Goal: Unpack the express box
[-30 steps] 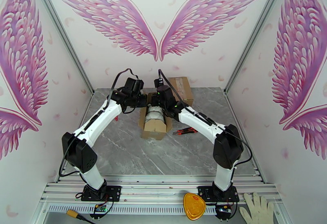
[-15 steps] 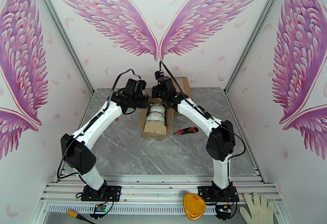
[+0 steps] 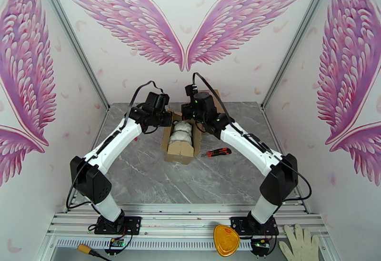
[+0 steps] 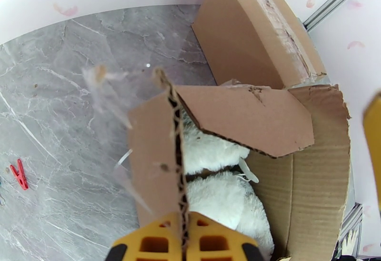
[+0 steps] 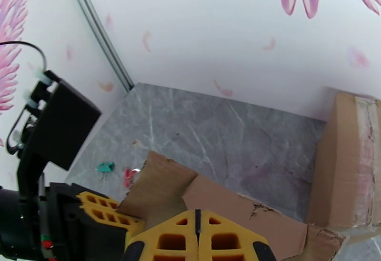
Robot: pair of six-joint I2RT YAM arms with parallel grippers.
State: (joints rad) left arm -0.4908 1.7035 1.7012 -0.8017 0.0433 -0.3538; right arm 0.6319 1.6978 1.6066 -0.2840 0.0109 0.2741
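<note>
The express box (image 3: 180,139) stands open in the middle of the table, with a white plush toy (image 3: 181,131) lying inside. My left gripper (image 3: 166,118) is at the box's left side. In the left wrist view its yellow fingers (image 4: 183,224) are shut on the edge of the upright left flap (image 4: 177,152), with the plush (image 4: 224,200) just beside it. My right gripper (image 3: 188,113) hovers over the box's far end. Its yellow fingers (image 5: 196,235) are pressed shut with nothing between them, above the far flap (image 5: 238,209).
A second, taped cardboard box (image 3: 213,99) stands behind the open one. A red utility knife (image 3: 216,152) lies to the right of the box. Small clips, green (image 5: 105,166) and red (image 5: 128,177), lie on the table to the left. A yellow object (image 3: 225,240) and a white glove (image 3: 300,244) rest on the front rail.
My right arm has swung its elbow out to the right and its gripper has stayed at the box's far end. The left arm holds still.
</note>
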